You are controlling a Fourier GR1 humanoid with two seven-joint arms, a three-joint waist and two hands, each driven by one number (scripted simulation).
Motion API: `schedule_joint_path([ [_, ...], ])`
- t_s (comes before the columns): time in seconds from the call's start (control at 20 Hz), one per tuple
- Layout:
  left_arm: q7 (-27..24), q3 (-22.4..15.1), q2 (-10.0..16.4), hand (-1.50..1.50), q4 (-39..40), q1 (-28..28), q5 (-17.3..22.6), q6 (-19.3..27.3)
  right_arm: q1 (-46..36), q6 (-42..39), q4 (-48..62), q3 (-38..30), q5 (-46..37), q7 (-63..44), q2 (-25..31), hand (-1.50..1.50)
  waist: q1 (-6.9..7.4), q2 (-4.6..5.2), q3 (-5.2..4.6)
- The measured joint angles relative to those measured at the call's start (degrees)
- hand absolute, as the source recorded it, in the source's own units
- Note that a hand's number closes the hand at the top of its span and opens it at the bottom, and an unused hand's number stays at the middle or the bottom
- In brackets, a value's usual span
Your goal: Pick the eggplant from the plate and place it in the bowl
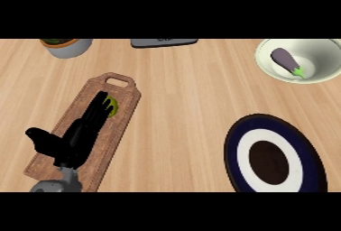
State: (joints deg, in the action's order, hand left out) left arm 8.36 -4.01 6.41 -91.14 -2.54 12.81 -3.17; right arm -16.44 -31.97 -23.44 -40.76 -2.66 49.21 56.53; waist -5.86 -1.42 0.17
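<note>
Seemingly the task is all but done: the small purple eggplant with a green stalk lies inside the pale cream round bowl at the far right of the light wooden counter, resting against the bowl's inner wall. The round plate with a dark blue rim, white ring and dark brown centre sits near the right, well apart from the bowl, and carries nothing. Judging from this, the pick and the placing are complete, and nothing of the task appears left.

The black left hand shows at the lower left, lying over the brown wooden cutting board with a handle hole. Its fingers are straight and close together, the thumb standing out to the side; it holds nothing. Its fingertips partly cover a small green thing on the board, too hidden to identify. The right hand is out of view.

By count: one eggplant, one bowl, one plate, one cutting board, one green thing, one grey-white pot with greenery at the far left, one flat dark grey object at the far edge, and one hand showing.
</note>
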Motion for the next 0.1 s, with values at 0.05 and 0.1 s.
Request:
schedule_joint_path([
  [0.05,0.1,0.1,0.0,0.0,0.0,0.0,-0.1,0.3,2.3,0.0,-1.1,0.4,0.2,0.4,-0.6,1.5,-0.49,-0.05,0.03],
  [0.1,0.1,0.2,0.0,0.0,-0.3,0.3,-0.1,0.4,4.3,-0.1,-2.4,1.0,0.3,0.6,-1.1,1.5,-0.67,-0.12,0.05],
])
